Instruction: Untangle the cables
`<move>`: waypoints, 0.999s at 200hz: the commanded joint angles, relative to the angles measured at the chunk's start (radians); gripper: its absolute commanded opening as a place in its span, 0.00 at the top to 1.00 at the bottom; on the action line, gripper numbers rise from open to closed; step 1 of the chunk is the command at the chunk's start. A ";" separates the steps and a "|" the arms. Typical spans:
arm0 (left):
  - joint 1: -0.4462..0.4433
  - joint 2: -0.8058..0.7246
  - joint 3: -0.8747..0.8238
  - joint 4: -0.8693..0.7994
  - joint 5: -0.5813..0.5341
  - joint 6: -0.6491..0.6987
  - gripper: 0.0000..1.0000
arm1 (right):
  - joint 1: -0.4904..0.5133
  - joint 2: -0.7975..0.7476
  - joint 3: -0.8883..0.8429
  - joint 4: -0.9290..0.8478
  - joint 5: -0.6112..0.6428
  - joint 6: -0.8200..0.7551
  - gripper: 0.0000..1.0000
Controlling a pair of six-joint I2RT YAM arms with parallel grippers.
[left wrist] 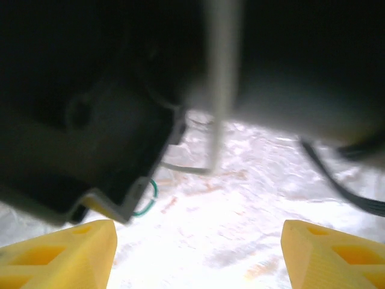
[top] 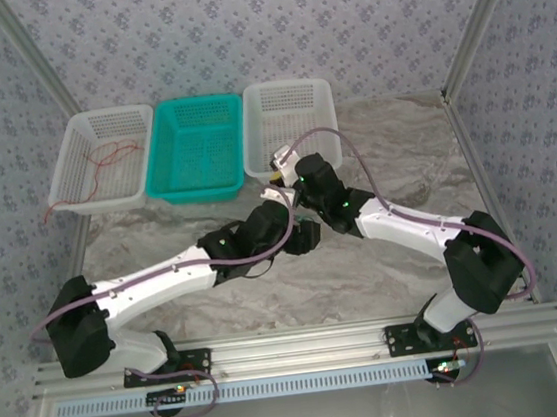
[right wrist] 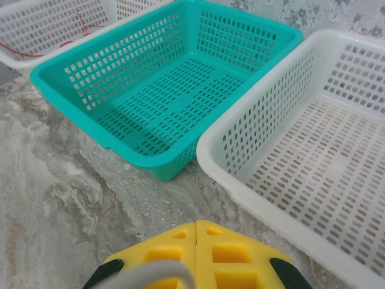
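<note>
A red cable [top: 104,160] lies in the left white basket [top: 63,173]; the right wrist view shows the red cable [right wrist: 78,33] at the top left. My right gripper [right wrist: 197,224] is shut, and a whitish cable [right wrist: 147,272] curves over the near part of its fingers. From above, the right gripper [top: 276,168] hovers just in front of the baskets. Under it is my left gripper [top: 307,233]. In the left wrist view the left gripper [left wrist: 198,232] is open, yellow fingers wide apart over the table. Ahead of it the whitish cable [left wrist: 213,138] hangs down, and a loop of green cable [left wrist: 149,201] shows beside the dark right arm.
A teal basket [top: 201,187] holding nothing stands in the middle of the back row, and a white basket [top: 285,89], also with nothing in it, is to its right. The teal basket [right wrist: 120,150] and that white basket [right wrist: 252,198] are just ahead of the right fingers. Metal frame posts flank the marbled table.
</note>
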 commanded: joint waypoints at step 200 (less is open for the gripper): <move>0.000 0.049 -0.294 0.924 -0.125 0.775 0.15 | -0.079 0.014 0.229 -0.463 0.006 0.540 1.00</move>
